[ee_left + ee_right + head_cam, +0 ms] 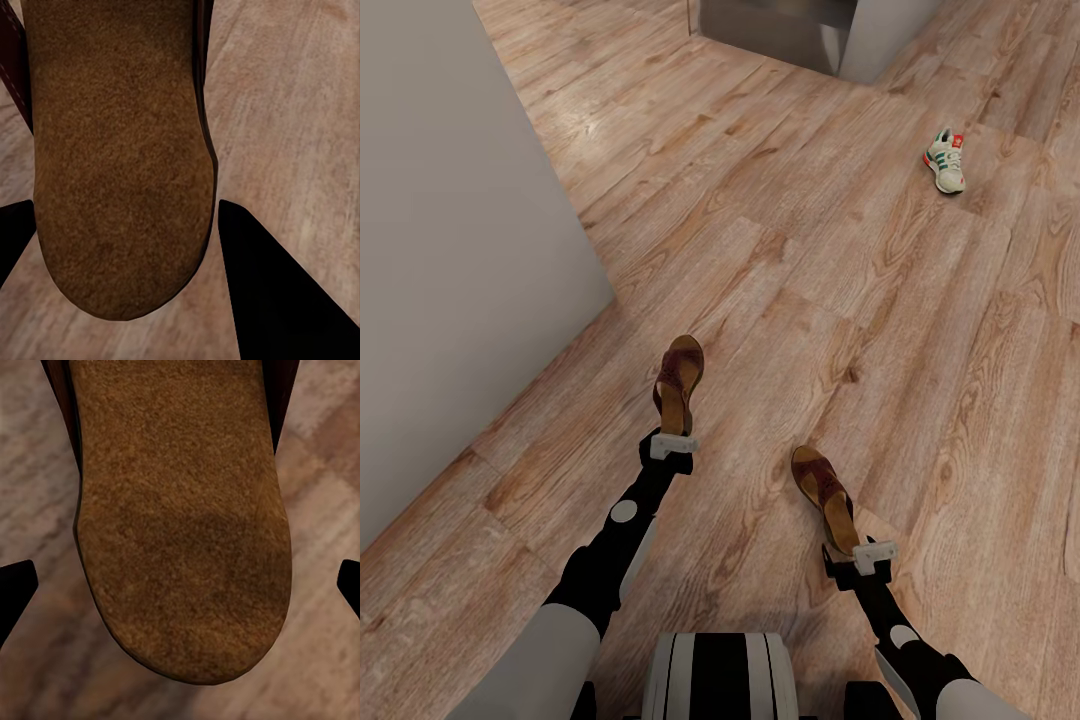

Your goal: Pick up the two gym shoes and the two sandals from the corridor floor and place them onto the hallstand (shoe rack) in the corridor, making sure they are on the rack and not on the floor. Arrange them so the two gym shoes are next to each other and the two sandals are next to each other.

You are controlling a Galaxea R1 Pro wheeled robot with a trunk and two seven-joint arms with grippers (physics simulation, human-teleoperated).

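The left [672, 446] gripper clamps one sandal [678, 384] [826, 496] by its heel above the corridor floor [780, 250]; the right gripper is open around the other sandal's heel. They look light, flat, fairly stiff; one gym shoe [946, 161] lies far ahead.

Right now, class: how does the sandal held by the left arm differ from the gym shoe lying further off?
1. The sandal is brown and open-backed; the gym shoe is cream-white with green stripes and laces.
2. The sandal is held by its heel in the left gripper; the gym shoe lies untouched on the floor.
3. The sandal is close to the robot; the gym shoe is far ahead to the right.
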